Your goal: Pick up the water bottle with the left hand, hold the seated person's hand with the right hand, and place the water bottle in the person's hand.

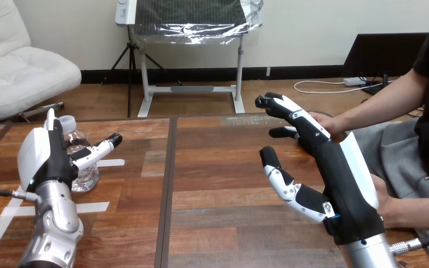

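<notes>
A clear bottle point(86, 174) with a white cap is standing out against the brown wood-grain table point(223, 167), white tape point(113, 163) showing beside the bottle, as the left hand point(46, 157) and right hand point(341, 178) are displaying white shells over black.

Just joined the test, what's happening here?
The robot's left hand is up against the water bottle, which stands on the table. Its right hand is open, fingers partly bent, beside the person's hand, not curled round it. No handover yet.
</notes>
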{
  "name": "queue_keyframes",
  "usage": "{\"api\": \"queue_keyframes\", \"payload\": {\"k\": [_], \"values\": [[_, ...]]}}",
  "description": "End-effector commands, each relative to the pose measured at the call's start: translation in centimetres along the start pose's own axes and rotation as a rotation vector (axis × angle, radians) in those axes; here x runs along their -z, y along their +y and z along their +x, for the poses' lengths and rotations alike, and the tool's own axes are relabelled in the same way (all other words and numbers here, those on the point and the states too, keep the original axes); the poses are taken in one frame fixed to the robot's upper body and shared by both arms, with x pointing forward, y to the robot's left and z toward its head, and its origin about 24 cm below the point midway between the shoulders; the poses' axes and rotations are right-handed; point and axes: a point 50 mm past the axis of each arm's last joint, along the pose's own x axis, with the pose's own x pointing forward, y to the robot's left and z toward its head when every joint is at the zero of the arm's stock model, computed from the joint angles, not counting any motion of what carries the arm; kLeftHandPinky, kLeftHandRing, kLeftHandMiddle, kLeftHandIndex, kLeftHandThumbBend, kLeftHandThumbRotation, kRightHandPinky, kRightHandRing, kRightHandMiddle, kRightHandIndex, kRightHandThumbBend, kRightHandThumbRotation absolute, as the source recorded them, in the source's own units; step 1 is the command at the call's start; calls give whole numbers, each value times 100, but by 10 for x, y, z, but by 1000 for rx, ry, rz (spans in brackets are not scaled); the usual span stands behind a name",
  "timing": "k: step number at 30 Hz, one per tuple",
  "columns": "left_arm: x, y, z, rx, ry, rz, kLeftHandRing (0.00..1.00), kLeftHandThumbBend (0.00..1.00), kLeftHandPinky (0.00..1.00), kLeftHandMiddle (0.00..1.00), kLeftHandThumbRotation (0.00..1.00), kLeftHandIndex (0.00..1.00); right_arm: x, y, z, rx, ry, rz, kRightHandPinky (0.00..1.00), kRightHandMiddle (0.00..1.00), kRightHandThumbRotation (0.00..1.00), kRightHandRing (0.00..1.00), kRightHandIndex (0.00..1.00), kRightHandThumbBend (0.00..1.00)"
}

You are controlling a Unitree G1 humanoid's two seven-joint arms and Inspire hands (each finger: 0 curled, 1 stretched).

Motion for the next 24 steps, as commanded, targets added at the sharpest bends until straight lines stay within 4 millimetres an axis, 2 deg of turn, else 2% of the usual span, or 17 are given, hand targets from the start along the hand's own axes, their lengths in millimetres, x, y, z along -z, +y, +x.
{"api": "queue_keyframes", "payload": {"k": [1, 24], "values": [[-29, 19, 19, -61, -84, 7, 93, 95, 86, 96, 54, 98, -6, -7, 16, 24, -61, -5, 72, 89, 0, 84, 81, 16], [-28, 17, 22, -58, -64, 12, 93, 96, 87, 95, 54, 96, -6, -10, 17, 23, -69, -14, 70, 89, 0, 84, 80, 17]]}}
